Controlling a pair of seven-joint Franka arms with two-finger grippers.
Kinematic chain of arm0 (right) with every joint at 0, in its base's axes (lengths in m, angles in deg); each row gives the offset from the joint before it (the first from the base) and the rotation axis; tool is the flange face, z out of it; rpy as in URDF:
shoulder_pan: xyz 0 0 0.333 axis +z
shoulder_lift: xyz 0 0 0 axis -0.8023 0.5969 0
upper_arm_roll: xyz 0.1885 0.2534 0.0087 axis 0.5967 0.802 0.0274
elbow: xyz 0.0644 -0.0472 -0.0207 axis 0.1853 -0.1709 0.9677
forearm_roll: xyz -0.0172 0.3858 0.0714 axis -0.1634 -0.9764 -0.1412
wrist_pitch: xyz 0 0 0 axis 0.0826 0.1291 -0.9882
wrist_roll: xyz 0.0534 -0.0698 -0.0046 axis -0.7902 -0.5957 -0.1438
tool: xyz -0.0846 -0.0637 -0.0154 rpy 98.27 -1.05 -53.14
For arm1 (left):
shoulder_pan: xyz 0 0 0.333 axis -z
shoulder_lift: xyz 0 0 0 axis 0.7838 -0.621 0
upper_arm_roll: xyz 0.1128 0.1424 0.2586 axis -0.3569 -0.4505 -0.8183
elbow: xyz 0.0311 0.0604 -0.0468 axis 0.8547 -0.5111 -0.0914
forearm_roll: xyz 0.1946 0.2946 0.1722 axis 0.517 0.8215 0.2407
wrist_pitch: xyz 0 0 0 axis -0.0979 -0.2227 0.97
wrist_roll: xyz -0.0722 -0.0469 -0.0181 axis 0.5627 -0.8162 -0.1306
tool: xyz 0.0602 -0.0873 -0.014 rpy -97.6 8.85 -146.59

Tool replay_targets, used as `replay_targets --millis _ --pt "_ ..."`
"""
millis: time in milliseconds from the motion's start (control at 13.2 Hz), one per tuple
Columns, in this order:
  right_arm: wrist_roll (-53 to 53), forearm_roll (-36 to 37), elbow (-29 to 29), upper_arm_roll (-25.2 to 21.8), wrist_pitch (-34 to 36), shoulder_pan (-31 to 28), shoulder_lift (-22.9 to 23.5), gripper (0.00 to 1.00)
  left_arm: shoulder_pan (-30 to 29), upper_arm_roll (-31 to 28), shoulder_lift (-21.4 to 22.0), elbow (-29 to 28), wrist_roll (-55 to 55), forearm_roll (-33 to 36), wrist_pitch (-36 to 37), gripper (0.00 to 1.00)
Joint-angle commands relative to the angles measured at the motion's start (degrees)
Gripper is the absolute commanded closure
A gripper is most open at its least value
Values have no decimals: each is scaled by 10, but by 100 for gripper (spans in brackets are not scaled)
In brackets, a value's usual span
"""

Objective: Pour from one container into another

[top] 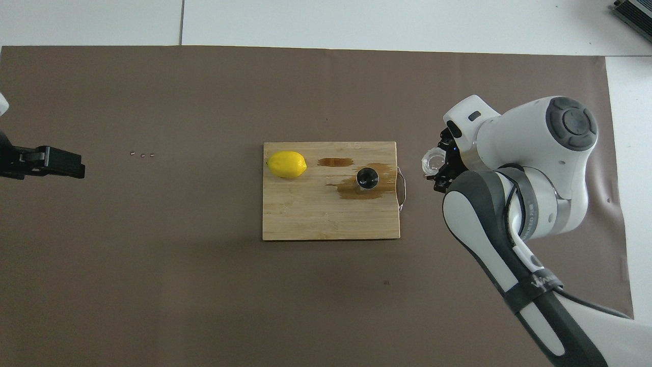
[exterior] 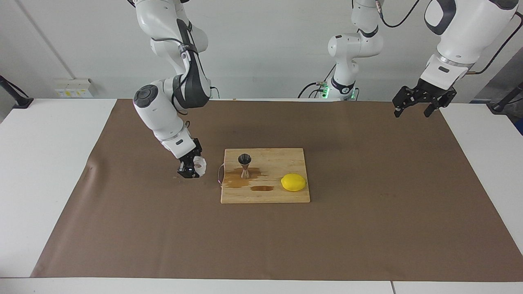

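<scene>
The clear knobbly cup [exterior: 200, 164] is in my right gripper [exterior: 190, 168], which is shut on it. It is held up over the brown mat beside the cutting board's handle end, toward the right arm's end of the table. The cup does not touch the mat. In the overhead view the cup [top: 434, 162] shows its open mouth next to the right gripper [top: 442, 171]. The steel jigger [exterior: 245, 165] stands upright on the wooden cutting board [exterior: 282, 157], apart from the cup. It also shows from above [top: 367, 177]. My left gripper [exterior: 411, 112] waits open and empty, raised over the mat's edge.
A yellow lemon [exterior: 293, 182] lies on the board [top: 326, 219] toward the left arm's end. Dark wet stains [exterior: 241, 179] spread around the jigger's foot. A wire handle [top: 402, 187] sticks out of the board toward the cup. Small bits [top: 141, 154] lie on the mat.
</scene>
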Motion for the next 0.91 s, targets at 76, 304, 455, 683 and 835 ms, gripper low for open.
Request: replay_targets --millis 76,304,455,683,835 --pt "79 62 27 2 25 36 2 43 -4 2 14 -12 -6 3 5 0" --pt "142 116 29 2 25 73 2 43 -4 2 14 -12 -6 4 5 0" --pt "160 149 30 2 23 89 1 43 -4 2 14 -12 -6 3 5 0" --pt "176 167 37 2 13 100 6 43 -4 2 14 -12 -6 3 5 0" --pt "177 202 37 3 0 112 17 44 -4 2 14 -12 -6 3 5 0"
